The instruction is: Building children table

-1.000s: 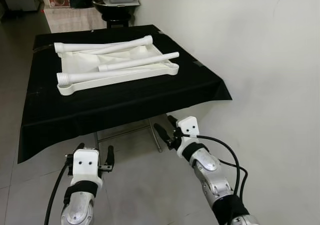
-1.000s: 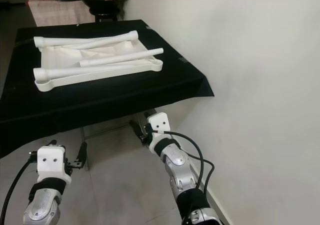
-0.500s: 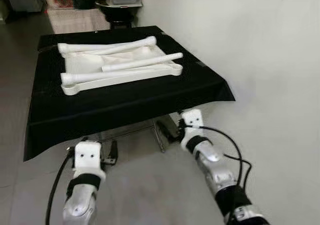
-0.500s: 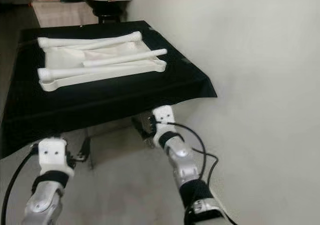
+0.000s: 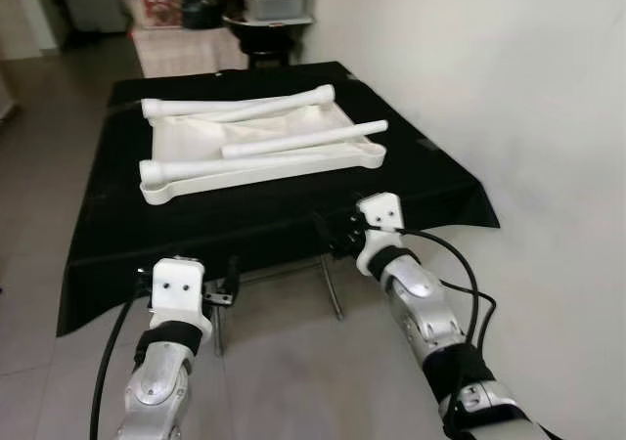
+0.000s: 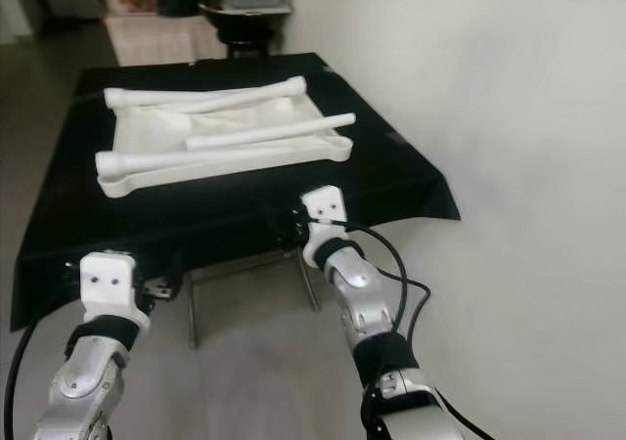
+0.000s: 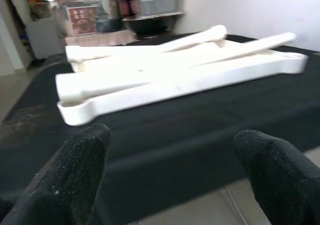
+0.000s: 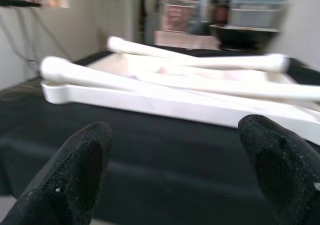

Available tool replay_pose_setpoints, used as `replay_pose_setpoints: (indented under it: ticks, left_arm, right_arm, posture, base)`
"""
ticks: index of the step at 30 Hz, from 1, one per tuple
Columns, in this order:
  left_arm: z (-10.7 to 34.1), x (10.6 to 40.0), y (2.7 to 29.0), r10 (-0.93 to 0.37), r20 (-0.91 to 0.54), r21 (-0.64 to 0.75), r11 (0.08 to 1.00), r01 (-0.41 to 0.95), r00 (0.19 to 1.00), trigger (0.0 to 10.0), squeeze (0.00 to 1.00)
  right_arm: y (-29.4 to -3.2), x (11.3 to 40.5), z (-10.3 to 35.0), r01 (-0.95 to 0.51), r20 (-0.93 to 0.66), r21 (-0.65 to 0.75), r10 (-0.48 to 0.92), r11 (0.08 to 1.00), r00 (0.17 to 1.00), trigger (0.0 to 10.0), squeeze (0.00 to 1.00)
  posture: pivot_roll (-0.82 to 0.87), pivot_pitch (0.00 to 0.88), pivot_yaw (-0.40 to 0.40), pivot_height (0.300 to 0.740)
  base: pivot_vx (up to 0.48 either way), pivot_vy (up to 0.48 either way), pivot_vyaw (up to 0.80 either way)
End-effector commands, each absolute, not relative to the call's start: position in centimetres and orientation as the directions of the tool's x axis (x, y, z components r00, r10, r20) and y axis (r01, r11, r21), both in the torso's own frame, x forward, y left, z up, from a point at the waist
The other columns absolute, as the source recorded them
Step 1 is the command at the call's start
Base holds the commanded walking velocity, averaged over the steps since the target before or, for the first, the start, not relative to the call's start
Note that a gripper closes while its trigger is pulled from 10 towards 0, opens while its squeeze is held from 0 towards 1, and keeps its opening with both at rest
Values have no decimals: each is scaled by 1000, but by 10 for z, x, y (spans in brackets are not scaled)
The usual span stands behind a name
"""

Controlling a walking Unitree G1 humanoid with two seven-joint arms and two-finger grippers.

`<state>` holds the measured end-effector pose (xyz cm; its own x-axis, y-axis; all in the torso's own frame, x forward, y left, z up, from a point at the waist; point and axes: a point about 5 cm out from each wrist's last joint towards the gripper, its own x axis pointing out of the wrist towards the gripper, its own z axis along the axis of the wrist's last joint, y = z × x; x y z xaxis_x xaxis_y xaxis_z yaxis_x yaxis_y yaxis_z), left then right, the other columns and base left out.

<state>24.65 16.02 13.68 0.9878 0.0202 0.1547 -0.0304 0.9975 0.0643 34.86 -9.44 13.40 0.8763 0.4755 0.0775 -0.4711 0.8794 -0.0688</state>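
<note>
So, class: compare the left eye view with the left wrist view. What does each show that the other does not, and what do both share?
Left eye view alone: both silver arms, the right gripper at the near edge of the black cloth, the white wall, the tiled floor and the metal table frame below.

Left wrist view alone: the left gripper with its two black fingers apart, close up, and an orange-lidded box behind.

Both: the white table top on the black cloth with white table legs lying across it, none fitted upright.
</note>
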Motion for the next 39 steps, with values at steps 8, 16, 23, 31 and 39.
replay_pose_setpoints:
  ticks: [8, 16, 23, 31, 39]
  left_arm:
    - [138, 248, 161, 5, 140, 69, 997, -15, 990, 10000, 0]
    - [138, 250, 160, -7, 136, 77, 997, -3, 991, 10000, 0]
    - [139, 251, 160, -15, 135, 85, 996, 4, 991, 10000, 0]
    - [141, 252, 158, -19, 141, 87, 996, 6, 990, 10000, 0]
    - [136, 252, 154, -40, 108, 75, 997, 32, 993, 10000, 0]
  right_arm:
    - [-81, 343, 133, -526, 83, -88, 533, 846, 842, 10000, 0]
    - [-82, 342, 133, -531, 85, -94, 539, 842, 838, 10000, 0]
    - [-83, 342, 133, -530, 86, -99, 538, 842, 839, 10000, 0]
    - [-84, 342, 134, -536, 89, -103, 545, 838, 834, 10000, 0]
    - [-82, 339, 132, -553, 86, -104, 562, 826, 823, 10000, 0]
  posture:
    - [-94, 0, -57, 740]
    - [-100, 0, -48, 740]
    - [-102, 0, -43, 740]
    - [-110, 0, -42, 740]
    - [-110, 0, -40, 740]
  base:
    - [361, 0, 0]
    - [360, 0, 0]
    - [359, 0, 0]
    - [357, 0, 0]
    - [45, 0, 0]
